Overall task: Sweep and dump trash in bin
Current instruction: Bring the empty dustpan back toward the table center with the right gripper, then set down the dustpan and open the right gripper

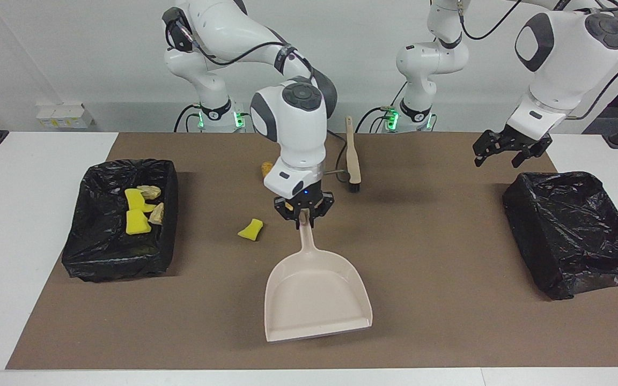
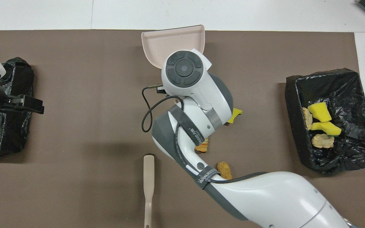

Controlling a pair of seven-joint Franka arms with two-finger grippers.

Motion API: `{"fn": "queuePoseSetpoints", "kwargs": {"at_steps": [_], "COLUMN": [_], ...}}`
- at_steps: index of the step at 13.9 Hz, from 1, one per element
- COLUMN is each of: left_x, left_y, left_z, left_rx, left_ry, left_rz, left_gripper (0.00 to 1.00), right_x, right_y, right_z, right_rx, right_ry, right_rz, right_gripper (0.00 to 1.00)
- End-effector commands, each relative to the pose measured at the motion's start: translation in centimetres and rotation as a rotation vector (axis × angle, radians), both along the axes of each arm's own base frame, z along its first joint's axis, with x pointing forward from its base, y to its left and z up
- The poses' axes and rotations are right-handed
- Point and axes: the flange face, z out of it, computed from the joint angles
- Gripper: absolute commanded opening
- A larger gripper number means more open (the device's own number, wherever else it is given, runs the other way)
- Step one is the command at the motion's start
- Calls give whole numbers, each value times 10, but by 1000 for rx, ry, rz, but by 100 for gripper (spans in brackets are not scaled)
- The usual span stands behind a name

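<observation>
Closest to the robots lies the brush [image 1: 352, 155], its pale handle pointing back at them and its dark bristles toward the middle of the brown mat [image 1: 448, 321]. Just beside it, toward the right arm's end, an orange bread-like lump [image 2: 224, 169] sits on the mat, with a second striped lump [image 2: 202, 147] a little farther out, mostly hidden under the arm in the overhead view. Next comes the right gripper [image 1: 303, 213], its fingers pinched on the handle of the beige dustpan [image 1: 317, 300]; the pan stretches away from the robots, empty, its open edge toward the mat's outer border, and I cannot tell whether it touches the mat. A yellow sponge bit [image 1: 250, 229] lies near the handle, toward the right arm's end. At that end the black-lined bin [image 1: 100, 246] holds yellow sponge pieces [image 1: 137, 214] and pale lumps [image 1: 151, 191]. At the left arm's end the left gripper [image 1: 505, 151] hangs with fingers spread over the nearer edge of a second black-lined bin [image 1: 577, 230], waiting.
</observation>
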Motion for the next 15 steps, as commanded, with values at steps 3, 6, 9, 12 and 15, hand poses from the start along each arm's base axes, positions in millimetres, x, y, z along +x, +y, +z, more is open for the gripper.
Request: {"fn": "queuePoseSetpoints", "kwargs": {"at_steps": [3,6,9,12,15], "left_x": [-6,-7,-6,-6,-7], "left_y": [5,5,5,5,3], "left_z": [2,3,9,10,9], "left_rx": [13,14,13,13,10], "left_ry": [-11,-6,-31,-32,-22], "left_rz": [-6,-5,-1,-10,-13], "left_gripper": [100,100,100,100,100], "right_x": [-19,-40,-53,-52,-39], "right_y": [46,78,89,86,70], "right_z": [-31,-62,-68,-71,-68], "right_rx": [69,135,134,122,132], "right_ry": [64,146,168,174,173], "right_rz": [-55,-86,-73,-58,-83], "right_gripper": [0,0,0,19,48]}}
